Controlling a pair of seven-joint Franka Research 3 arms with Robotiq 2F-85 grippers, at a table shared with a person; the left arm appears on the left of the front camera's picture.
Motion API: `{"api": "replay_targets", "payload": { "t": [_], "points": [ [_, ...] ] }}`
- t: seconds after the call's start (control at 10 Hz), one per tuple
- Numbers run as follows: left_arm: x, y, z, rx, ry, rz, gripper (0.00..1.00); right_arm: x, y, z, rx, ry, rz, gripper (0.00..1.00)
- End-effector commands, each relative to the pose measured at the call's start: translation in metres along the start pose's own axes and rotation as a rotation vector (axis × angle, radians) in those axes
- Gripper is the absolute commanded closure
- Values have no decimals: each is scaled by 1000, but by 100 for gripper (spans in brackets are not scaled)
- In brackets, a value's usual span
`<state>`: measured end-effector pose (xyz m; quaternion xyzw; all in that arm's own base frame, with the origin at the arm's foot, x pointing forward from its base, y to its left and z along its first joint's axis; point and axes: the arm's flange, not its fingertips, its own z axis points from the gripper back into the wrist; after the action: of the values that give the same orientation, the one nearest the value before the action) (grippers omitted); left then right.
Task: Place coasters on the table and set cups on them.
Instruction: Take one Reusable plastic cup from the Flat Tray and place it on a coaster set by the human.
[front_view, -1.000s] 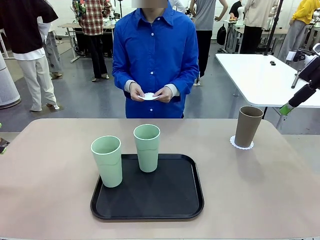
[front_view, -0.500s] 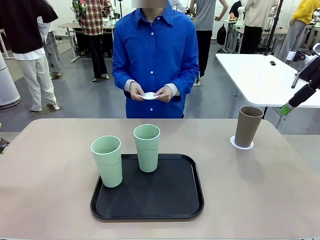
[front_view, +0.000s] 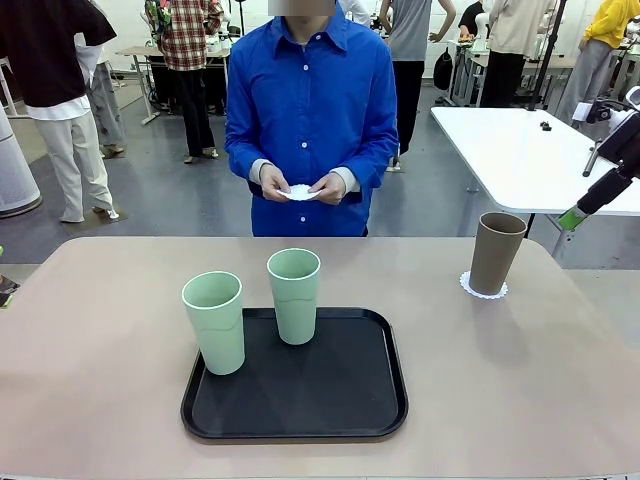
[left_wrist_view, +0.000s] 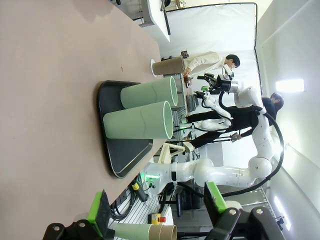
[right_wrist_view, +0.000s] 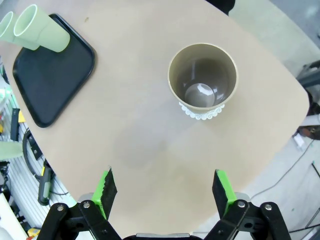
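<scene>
Plenty of bare table (front_view: 100, 340) down the left side and across the near right, nothing to dodge there. In the middle, the black tray (front_view: 340, 400) carries two upright mint green cups (front_view: 214, 322) on its far-left part with only a narrow gap between them, while the tray's near and right stretch lies bare. At the far right the brown cup (front_view: 496, 252) stands on its coaster (front_view: 483, 291) near the edge with bare table all round, the right gripper (right_wrist_view: 163, 187) spread wide above with nothing between its fingers, and the person's hands (front_view: 300, 185) are held back beyond the far edge.
</scene>
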<state>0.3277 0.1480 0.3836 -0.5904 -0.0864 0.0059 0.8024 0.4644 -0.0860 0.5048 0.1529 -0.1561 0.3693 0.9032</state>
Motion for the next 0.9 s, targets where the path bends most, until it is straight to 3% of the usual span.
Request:
{"api": "replay_targets", "payload": {
  "t": [0.0,0.2,0.4,0.6,0.7,0.8],
  "points": [
    [-1,-1,1,-11,-8,-7,0,-4,6,7,-20,81,-156,0],
    [-1,-1,1,-11,-8,-7,0,-18,22,15,-116,237,-387,0],
    [-1,-1,1,-11,-8,-7,0,-35,22,19,-113,281,-576,0],
    [-1,-1,1,-11,-8,-7,0,-50,24,17,-201,244,-624,0],
    [-1,-1,1,-11,-8,-7,0,-41,14,22,-153,284,-568,0],
    [-1,-1,1,-11,-8,-7,0,-45,16,23,-157,278,-612,0]
  ]
}}
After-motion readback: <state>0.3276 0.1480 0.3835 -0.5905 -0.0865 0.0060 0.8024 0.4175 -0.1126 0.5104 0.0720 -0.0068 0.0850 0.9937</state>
